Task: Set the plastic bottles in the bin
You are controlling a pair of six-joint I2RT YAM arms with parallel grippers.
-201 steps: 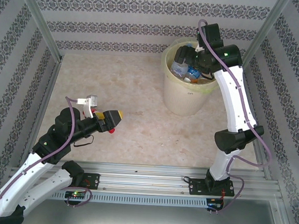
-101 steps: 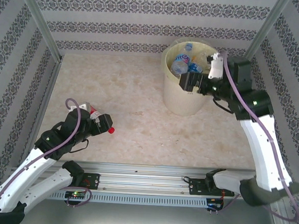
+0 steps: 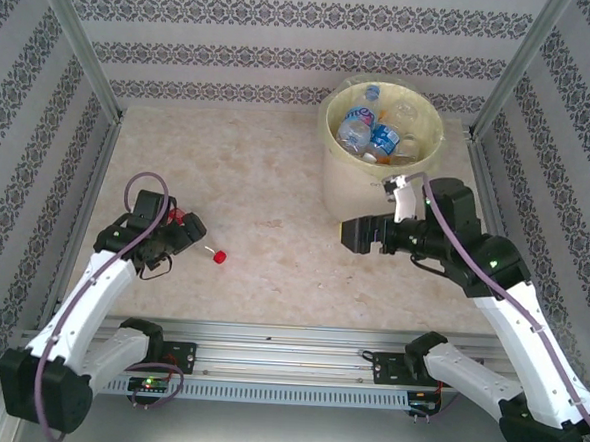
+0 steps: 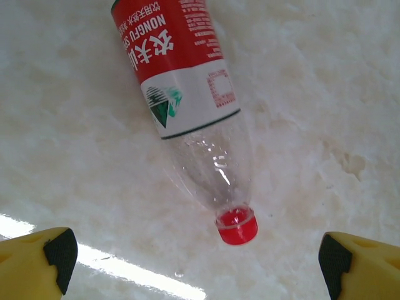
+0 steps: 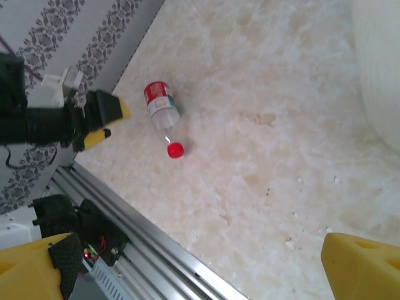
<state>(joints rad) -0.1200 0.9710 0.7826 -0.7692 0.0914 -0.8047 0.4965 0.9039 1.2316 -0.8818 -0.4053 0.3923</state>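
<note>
Plastic bottle [image 4: 187, 106]: clear, red label, red cap, lying flat | both jaws apart

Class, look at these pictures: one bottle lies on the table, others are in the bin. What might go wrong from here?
The bottle lies on its side, and the open left fingers sit by its narrow cap end; closing there may slip or roll it away.
The right fingers hang open in front of the bin, so carrying the bottle there might clip the right arm.
</note>
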